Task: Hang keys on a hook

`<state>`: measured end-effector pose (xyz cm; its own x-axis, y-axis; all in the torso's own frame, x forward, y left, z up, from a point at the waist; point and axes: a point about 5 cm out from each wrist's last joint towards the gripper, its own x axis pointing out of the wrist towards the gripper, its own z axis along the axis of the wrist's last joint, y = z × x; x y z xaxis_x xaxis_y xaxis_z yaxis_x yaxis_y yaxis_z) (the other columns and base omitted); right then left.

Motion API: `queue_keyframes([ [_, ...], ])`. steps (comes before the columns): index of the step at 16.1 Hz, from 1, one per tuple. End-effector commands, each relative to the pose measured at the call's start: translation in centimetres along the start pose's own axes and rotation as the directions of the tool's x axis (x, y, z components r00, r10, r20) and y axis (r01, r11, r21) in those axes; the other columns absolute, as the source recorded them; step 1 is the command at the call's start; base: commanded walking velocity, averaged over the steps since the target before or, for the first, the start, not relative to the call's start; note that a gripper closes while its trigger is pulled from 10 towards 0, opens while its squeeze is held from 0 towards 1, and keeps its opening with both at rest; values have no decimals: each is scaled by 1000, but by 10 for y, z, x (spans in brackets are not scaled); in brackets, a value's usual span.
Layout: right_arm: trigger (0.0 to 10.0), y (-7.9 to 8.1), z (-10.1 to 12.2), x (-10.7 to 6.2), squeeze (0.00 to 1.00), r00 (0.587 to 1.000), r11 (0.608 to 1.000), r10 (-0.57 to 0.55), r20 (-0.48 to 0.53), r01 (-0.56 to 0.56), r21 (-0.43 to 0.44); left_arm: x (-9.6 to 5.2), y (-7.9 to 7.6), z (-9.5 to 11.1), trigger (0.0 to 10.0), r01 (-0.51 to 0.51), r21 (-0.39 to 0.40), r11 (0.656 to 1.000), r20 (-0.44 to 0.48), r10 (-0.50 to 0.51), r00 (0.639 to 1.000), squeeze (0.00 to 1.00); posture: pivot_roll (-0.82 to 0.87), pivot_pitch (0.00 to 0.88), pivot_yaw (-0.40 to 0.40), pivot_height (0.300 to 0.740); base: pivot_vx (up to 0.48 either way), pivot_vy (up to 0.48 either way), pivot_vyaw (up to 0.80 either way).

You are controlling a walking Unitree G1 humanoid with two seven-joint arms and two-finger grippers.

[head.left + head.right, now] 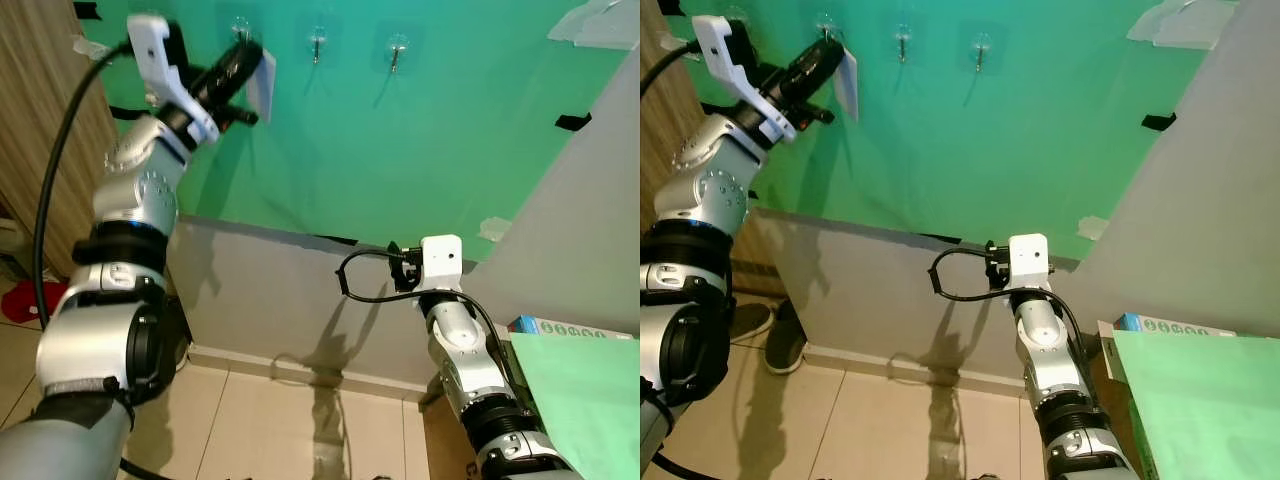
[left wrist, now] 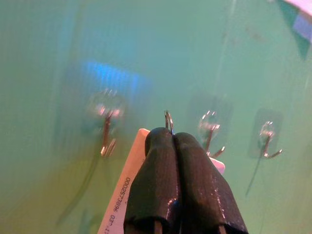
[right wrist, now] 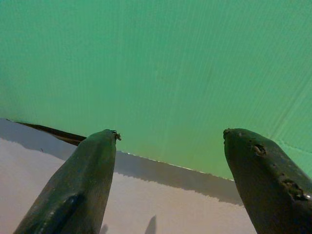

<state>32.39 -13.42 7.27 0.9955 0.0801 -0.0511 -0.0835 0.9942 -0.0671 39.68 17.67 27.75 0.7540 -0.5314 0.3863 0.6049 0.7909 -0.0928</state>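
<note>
Three hooks, head view: left hook (image 1: 240, 30) just beside raised left hand (image 1: 243, 62), clamped on keys (image 1: 262, 80).
Left wrist view: ring (image 2: 168, 120) sits between hooks; likely shift toward nearest hook (image 2: 108, 131), lower ring onto prong.
Right wrist view: right hand (image 3: 168, 141) wide, idle.
Room: green wall (image 1: 420, 140), tiled floor (image 1: 260, 420).

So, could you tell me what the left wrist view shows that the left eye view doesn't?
The left wrist view alone shows the metal ring above the shut fingers and print on the white tag. The left eye view alone shows the right gripper low by the grey panel. Both show the left gripper, the hooks and the green wall.
</note>
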Motion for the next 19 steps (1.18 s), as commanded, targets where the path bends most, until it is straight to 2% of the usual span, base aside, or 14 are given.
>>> queue_keyframes([
  [1, 10000, -2, 5, 0, 0, 1000, 1000, 1, 22, 0, -14, 2, -4, 4, 10000, 8, 2, 1000, 16, -8, 1000, 0, 35, 0, -42, 740, 0, 0, 0],
  [7, 10000, 0, 5, 1, 0, 1000, 1000, 13, 19, -13, -15, -4, -1, 4, 10000, -28, -8, 1000, 16, 28, 999, 0, 49, 0, -54, 740, 0, 0, 0],
  [19, 10000, -1, 5, 1, 0, 1000, 1000, 5, 20, -5, -16, 4, 11, 11, 10000, -94, -15, 995, 7, 94, 996, 0, 33, 0, -45, 740, 0, 0, 0],
])
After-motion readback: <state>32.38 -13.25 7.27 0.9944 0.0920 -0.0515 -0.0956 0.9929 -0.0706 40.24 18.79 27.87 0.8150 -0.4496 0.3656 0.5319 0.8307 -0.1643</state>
